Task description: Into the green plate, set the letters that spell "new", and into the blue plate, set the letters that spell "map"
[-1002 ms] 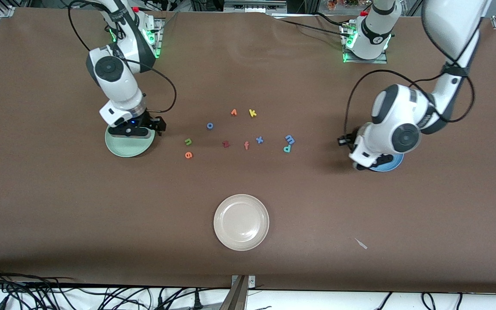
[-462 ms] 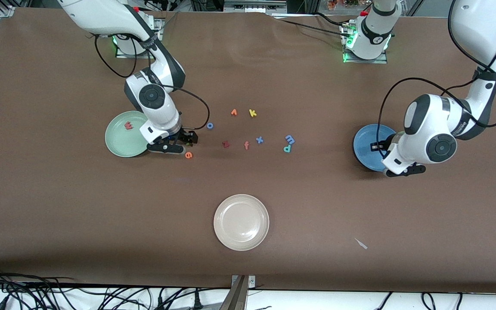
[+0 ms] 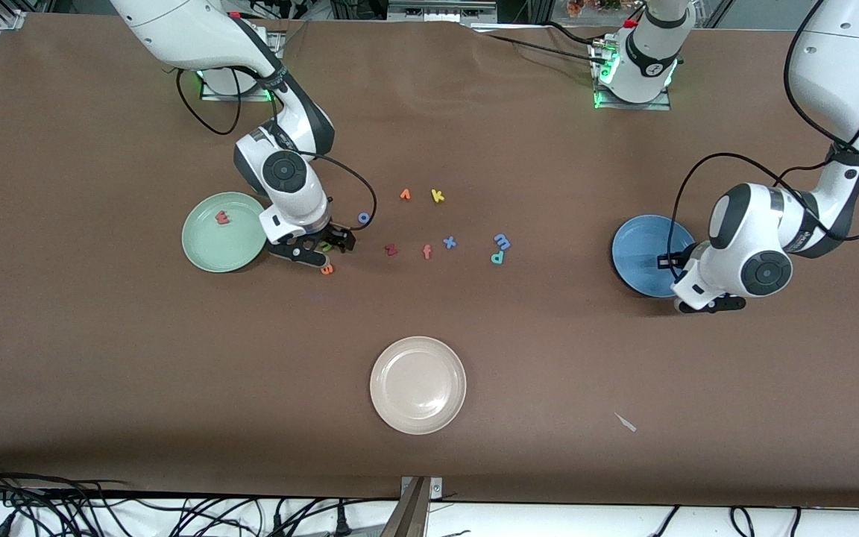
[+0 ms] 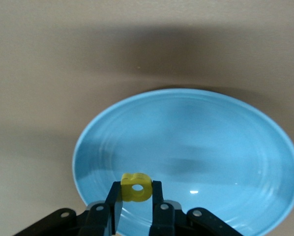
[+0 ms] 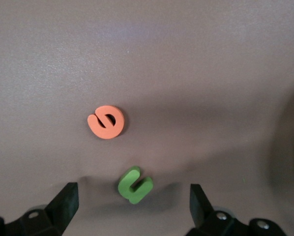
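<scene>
Right gripper (image 5: 130, 201) had moved, spread, over the green foam "n" (image 5: 134, 185); left gripper (image 4: 135, 206) kept pinching the yellow foam "a" (image 4: 135, 187) over the round blue plate (image 4: 225, 147)

Bare table (image 3: 176, 358) around cream plate (image 3: 418, 385)

Right end effector (image 5: 130, 199) low with fingers spread wide; left end effector (image 4: 135, 204) clamped, wrist tilted.

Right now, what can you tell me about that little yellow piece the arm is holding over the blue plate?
The yellow letter "a" is a tiny chunky piece that looks like soft foam, with a round hole through it. The left gripper is shut on it, a black finger pressing each side, holding it in the air just above the blue plate, near the rim. It touches only the fingers.
</scene>
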Controlling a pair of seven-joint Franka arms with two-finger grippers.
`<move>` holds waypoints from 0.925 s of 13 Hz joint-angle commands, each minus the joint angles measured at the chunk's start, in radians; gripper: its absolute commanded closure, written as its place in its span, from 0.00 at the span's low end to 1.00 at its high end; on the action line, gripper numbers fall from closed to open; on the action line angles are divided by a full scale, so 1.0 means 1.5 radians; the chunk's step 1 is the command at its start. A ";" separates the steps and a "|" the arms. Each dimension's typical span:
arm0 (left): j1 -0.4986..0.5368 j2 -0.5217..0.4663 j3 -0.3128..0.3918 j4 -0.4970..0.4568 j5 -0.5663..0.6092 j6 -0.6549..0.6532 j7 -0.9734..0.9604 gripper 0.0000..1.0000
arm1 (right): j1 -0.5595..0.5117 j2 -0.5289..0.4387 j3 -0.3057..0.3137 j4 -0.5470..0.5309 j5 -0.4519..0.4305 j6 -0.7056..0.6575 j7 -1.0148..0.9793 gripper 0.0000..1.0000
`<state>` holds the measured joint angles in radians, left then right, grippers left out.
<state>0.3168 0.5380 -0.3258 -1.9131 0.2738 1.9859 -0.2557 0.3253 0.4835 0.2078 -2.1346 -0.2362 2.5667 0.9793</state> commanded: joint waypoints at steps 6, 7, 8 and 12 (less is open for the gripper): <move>0.016 -0.003 -0.030 0.036 0.005 -0.012 0.027 0.00 | -0.001 0.013 -0.007 0.016 0.002 -0.007 0.011 0.63; 0.017 -0.011 -0.061 0.042 0.000 -0.016 0.017 0.00 | -0.002 0.011 -0.008 0.016 0.002 -0.007 0.011 0.79; 0.018 -0.024 -0.078 0.042 -0.030 -0.027 -0.005 0.00 | -0.002 0.008 -0.008 0.016 0.002 -0.007 0.012 0.87; 0.008 -0.033 -0.163 0.043 -0.088 -0.022 -0.190 0.01 | -0.002 -0.023 -0.019 0.033 0.002 -0.015 0.003 0.96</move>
<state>0.3364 0.5045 -0.5291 -1.8415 0.1635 1.9562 -0.4247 0.3240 0.4874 0.1806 -2.0964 -0.2363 2.5649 0.9859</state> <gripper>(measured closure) 0.009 0.696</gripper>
